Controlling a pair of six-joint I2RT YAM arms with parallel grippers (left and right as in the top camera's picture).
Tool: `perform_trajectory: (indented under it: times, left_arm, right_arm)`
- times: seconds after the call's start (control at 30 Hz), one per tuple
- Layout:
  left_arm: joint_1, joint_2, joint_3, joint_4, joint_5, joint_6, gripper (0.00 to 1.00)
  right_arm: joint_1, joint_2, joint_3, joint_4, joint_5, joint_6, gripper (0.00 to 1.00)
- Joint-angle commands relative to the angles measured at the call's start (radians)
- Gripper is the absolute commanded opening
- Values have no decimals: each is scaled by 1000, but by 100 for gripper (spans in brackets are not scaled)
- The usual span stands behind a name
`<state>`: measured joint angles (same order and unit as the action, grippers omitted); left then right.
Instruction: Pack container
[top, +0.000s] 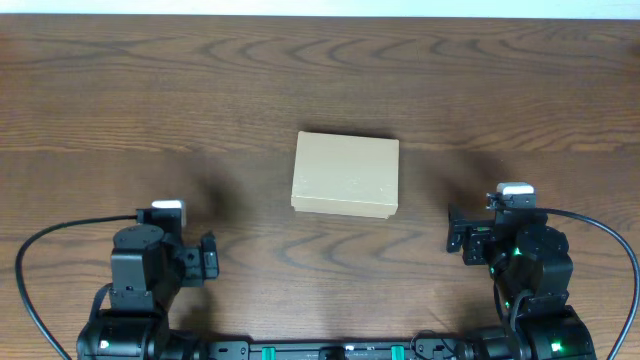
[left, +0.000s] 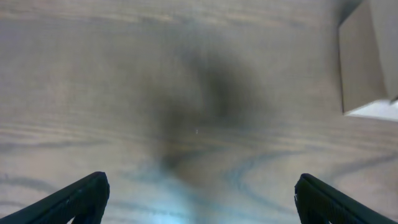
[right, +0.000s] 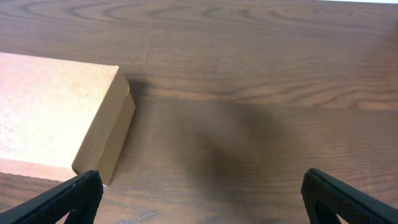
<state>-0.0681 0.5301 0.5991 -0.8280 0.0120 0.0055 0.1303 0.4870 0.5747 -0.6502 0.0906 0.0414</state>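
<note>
The wooden table (top: 120, 80) bore the tan cardboard box (top: 346, 174) at its centre, flap lid down flat. The left gripper (top: 205, 258) sat at the box's eight o'clock and the right gripper (top: 458, 232) at its four o'clock, both spread wide, empty and well apart from it. No loose items showed, so packing looked finished, though the contents were hidden.

A tan cardboard box (right: 50, 106), lid shut, lies flat on the wood-grain table (right: 261, 93) at the left of the frame. The right hand (right: 199, 199) shows only its two dark fingertips (right: 74, 196) in the bottom corners, spread wide, the left one just below the box's near corner.
</note>
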Motion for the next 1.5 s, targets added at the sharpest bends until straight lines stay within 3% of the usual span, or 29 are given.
perform_trajectory:
  times: [0.0,0.2,0.5,0.83,1.1,1.47]
  left_arm:
    - [3,-2,7,-30,4,17,96]
    - [3,-2,7,-43,4,18,96]
    - [3,-2,6,-43,4,17,95]
    - [3,-2,6,-43,4,17,96]
    - [3,-2,6,-43,4,17,95]
    - [3,-2,7,-43,4,17,96]
  right_arm:
    - [8,-5,-7,-2,7,3,99]
    - [8,-6,-7,34,21,11,99]
    - [9,-187,-206,640,-214,14,99]
    - [10,-336,-470,964,-90,9,99]
    - [11,-341,-570,982,-49,-104,99]
    - [9,-431,-569,603,-97,-110,99]
